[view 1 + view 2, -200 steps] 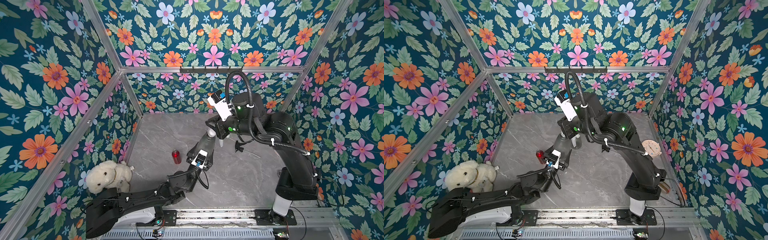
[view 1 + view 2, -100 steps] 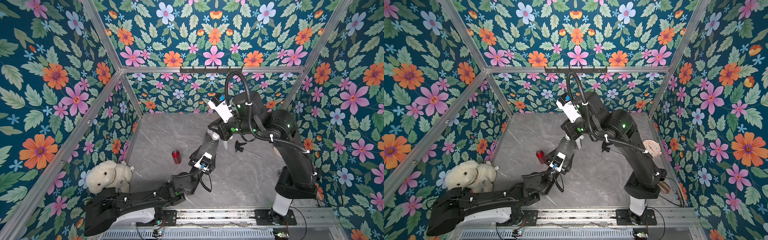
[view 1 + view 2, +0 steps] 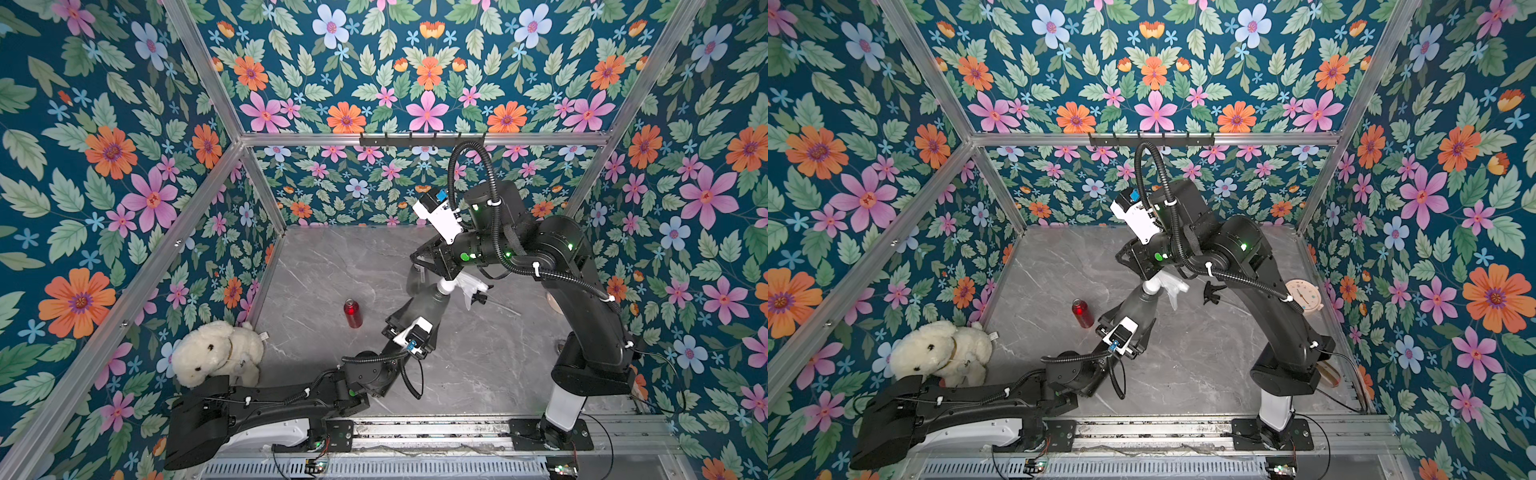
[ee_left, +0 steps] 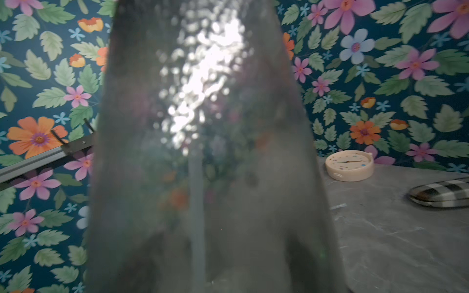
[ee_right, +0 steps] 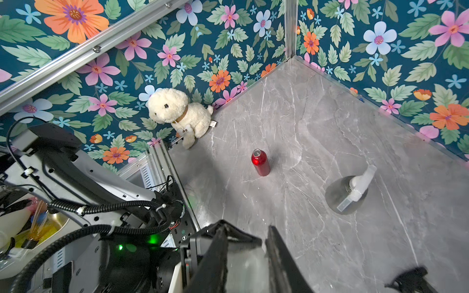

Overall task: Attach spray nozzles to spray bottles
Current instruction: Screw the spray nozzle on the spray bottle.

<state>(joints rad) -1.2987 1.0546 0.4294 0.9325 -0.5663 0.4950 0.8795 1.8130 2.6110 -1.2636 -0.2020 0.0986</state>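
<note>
Down near the rail, a fluffy toy dog (image 3: 216, 353) is sitting in the corner of the grey table (image 3: 478, 374). A bit farther in, the left gripper (image 3: 411, 320) is squeezing the fat end of a grey bottle (image 3: 432, 301) and is holding it tipped toward the right arm. In the left wrist view, this bottle is filling the middle, and a thin tube (image 4: 196, 215) is running down inside it. A little red bottle (image 3: 352, 311) is standing on the table near the held one.

A white nozzle (image 3: 465, 286) is sitting on the grey bottle's neck. The right gripper (image 5: 246, 233) is hanging right over it. Its two fingers are standing a bit apart with something whitish and blurry between them, and I cannot tell if they are pinching it. A black nozzle (image 3: 482, 297) is lying on the table close by. Farther back, the other grey bottle (image 5: 346, 195) is standing with its own white top (image 5: 360, 185) on.
</note>
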